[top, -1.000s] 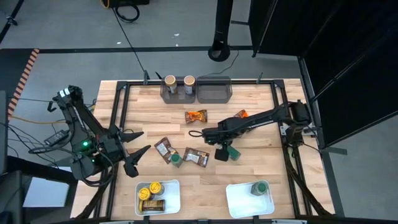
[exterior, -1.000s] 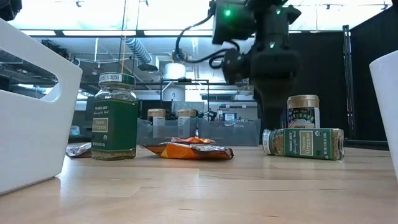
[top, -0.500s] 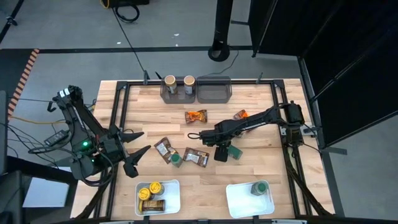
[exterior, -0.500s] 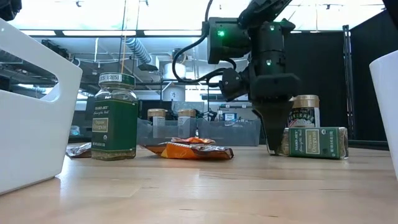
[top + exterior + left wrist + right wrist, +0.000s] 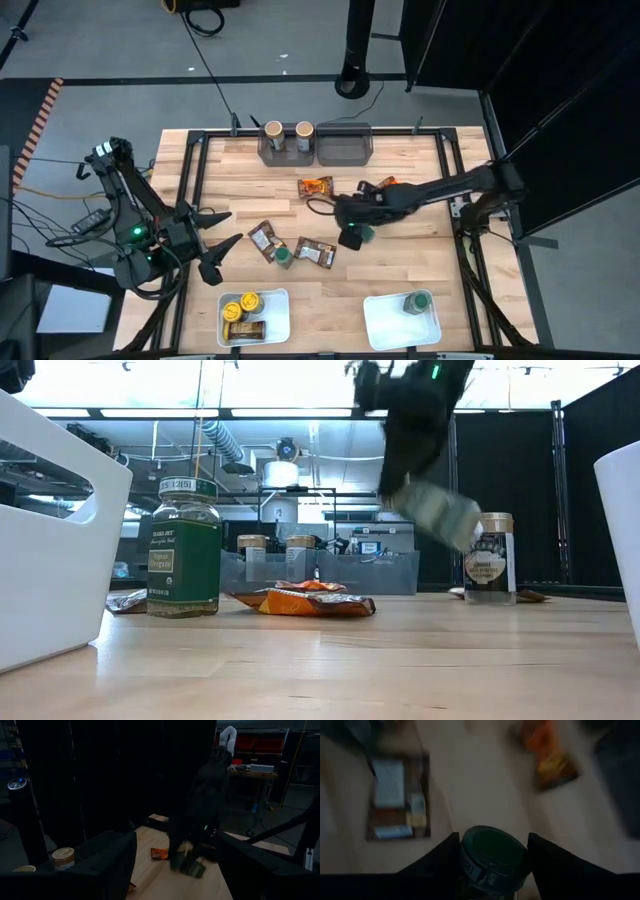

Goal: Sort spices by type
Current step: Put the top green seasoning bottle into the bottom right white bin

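Observation:
My right gripper [image 5: 352,234] hangs over the middle of the table, shut on a spice jar with a green lid [image 5: 494,851]. In the low view the jar [image 5: 436,510] shows tilted, well above the wood. My left gripper [image 5: 218,240] waits open at the table's left side and touches nothing. A second green-lidded jar [image 5: 283,257] stands upright on its base between two flat brown packets [image 5: 263,240] [image 5: 316,251]. An orange packet [image 5: 316,187] lies flat farther back. A tan-lidded jar [image 5: 490,558] stands upright at the right of the low view. My right gripper pinches the jar between its two fingers [image 5: 440,862], one on either side of the jar just by the green lid's rim [image 5: 470,867]. The fingers slant down from above. The jar is lifted clear of the table and tilted.
Two grey bins [image 5: 344,146] stand at the far edge, the left one holding two tan-lidded jars [image 5: 273,131]. At the near edge, a white tray [image 5: 278,318] holds yellow-lidded jars and another white tray [image 5: 385,320] holds a green-lidded jar [image 5: 418,303]. Another orange packet [image 5: 387,184] lies under the right arm.
My right gripper has come down on the jar that lay on its side at mid-table, shut on it and risen with it. The jar is now lifted clear of the wood and tilted.

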Robot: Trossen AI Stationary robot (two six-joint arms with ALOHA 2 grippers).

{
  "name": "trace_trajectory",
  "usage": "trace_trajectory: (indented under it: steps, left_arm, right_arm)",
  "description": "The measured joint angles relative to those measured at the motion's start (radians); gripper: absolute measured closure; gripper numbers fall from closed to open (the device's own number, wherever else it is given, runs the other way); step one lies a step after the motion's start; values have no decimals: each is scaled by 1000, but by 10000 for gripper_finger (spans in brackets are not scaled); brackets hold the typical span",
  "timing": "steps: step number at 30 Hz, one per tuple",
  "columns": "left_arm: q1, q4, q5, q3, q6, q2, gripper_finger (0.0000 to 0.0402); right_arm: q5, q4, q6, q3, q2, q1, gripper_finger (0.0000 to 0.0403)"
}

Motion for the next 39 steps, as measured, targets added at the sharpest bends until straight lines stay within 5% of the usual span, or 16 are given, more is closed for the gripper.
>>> trace_trajectory:
  steps: [12, 22, 29, 39]
  left_arm:
    - [0, 0, 0, 0, -1, 0, 133]
    - [0, 0, 0, 0, -1, 0, 133]
    - [0, 0, 0, 0, -1, 0, 133]
    - [0, -1, -1, 0, -1, 0, 133]
  right_arm:
    - [479, -7, 320, 0, -249, 410, 197]
    - [871, -45, 751, 0, -118, 761, 197]
    - [920, -75, 1001, 0, 34, 831, 197]
    - [874, -147, 1204, 0, 82, 894, 197]
